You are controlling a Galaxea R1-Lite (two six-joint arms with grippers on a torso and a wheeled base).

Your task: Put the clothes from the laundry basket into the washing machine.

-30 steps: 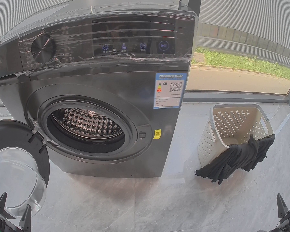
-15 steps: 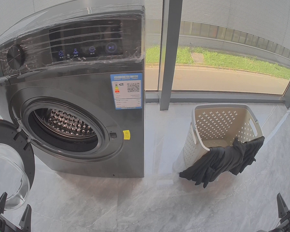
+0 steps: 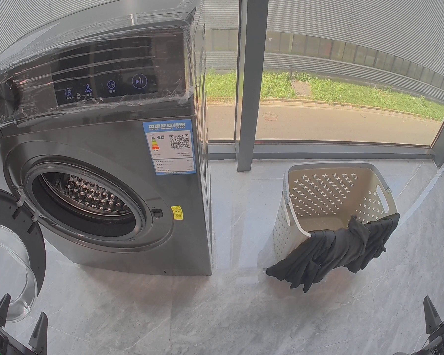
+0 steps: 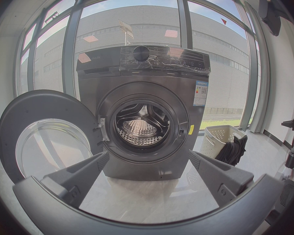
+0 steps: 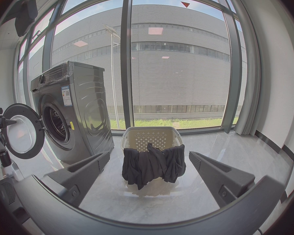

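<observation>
A gray front-loading washing machine (image 3: 103, 139) stood on the marble floor (image 3: 232, 311), its round door (image 3: 10, 252) swung wide open. A blue-and-white label (image 3: 170, 146) bearing a square code and a small yellow sticker (image 3: 177, 213) marked its front; the print was too small to make out. Near it, to the robot's right, a cream laundry basket (image 3: 287, 208) carried dark clothes (image 3: 330, 252) draped over its near rim. The left gripper (image 3: 23, 310) and right gripper (image 3: 441, 294) hung low, fingers spread, holding nothing.
</observation>
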